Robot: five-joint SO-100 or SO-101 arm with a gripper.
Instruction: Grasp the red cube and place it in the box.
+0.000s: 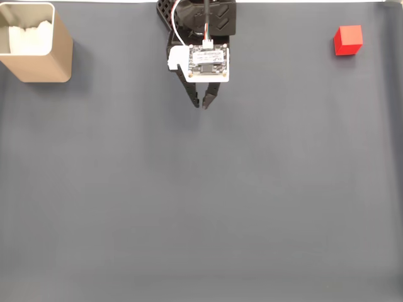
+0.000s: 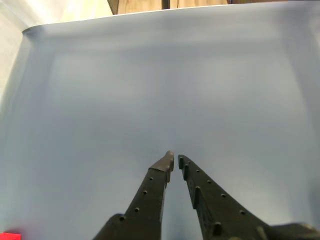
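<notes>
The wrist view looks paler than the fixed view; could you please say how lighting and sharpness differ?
In the wrist view the grey mat looks washed-out bluish and soft, with the black two-finger gripper fairly crisp; in the fixed view light is even, the small red cube and tan square box sharp with faint shadows.

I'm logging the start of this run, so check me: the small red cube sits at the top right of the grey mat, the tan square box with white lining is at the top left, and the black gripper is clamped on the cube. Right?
Not quite. The black two-finger gripper holds nothing; its fingertips are nearly together over bare grey mat, far from the small red cube. The fixed view shows this. The cube at top right and the tan square box at top left are as you said.
</notes>
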